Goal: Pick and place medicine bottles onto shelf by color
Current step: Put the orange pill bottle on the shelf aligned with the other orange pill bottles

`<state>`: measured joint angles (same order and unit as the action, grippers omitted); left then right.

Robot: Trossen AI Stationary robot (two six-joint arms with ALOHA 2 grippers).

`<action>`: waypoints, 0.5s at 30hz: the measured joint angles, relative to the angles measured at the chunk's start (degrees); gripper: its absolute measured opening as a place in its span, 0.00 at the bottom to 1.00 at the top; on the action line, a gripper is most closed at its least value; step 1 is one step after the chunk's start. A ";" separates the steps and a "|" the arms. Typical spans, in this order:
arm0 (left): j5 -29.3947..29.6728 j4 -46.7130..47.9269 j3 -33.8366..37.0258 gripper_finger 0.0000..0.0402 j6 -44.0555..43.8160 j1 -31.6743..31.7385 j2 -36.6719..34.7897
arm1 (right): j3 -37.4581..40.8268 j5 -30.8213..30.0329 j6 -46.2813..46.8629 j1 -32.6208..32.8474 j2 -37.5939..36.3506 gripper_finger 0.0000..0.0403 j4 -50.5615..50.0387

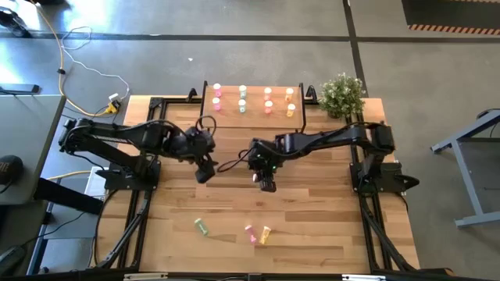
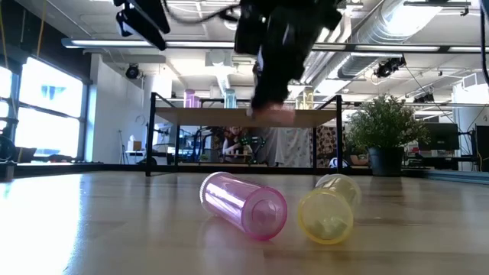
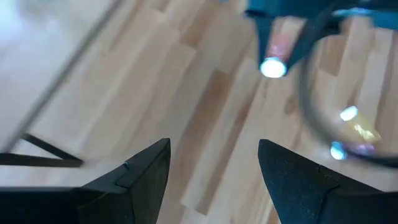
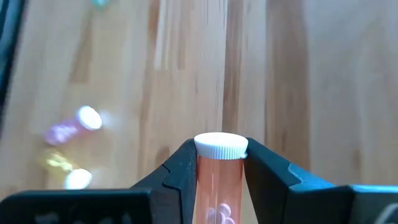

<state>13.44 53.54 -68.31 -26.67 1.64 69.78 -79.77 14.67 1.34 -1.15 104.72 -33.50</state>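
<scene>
The shelf (image 1: 254,115) stands at the table's far edge, with several medicine bottles upright on it in rows by colour. On the near part of the table lie a green bottle (image 1: 201,226), a pink one (image 1: 250,232) (image 2: 243,205) and a yellow one (image 1: 266,233) (image 2: 327,210), each on its side. My right gripper (image 1: 266,181) (image 4: 221,149) hangs over the table's middle, shut on a red-orange bottle (image 4: 219,186). My left gripper (image 1: 206,173) (image 3: 214,152) is just left of it, open, with nothing between its fingers. My right gripper pinches the red-orange bottle between its two fingers, on the sides of the body just below the white cap (image 4: 221,146). The bottle lies across the fingers, with its cap sticking out to one side. The fingers slant down from the table's right, and the bottle is clear of the table.
A potted plant (image 1: 342,94) stands at the far right corner beside the shelf. Bare wood lies between the grippers and the three lying bottles. Both arms' bases sit at the table's left and right edges.
</scene>
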 joint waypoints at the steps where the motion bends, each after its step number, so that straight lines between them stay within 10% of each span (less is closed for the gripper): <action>1: 0.46 -0.13 -0.42 0.58 0.47 0.48 -0.17 | 0.00 -0.78 0.42 0.02 -1.39 0.26 0.14; 15: 4.34 -1.11 -0.83 0.58 13.13 7.81 -5.38 | 0.00 -29.98 13.69 0.05 -17.28 0.26 11.26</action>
<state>17.78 52.43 -69.14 -13.53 9.44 64.40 -79.77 -15.31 15.03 -1.09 87.44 -22.24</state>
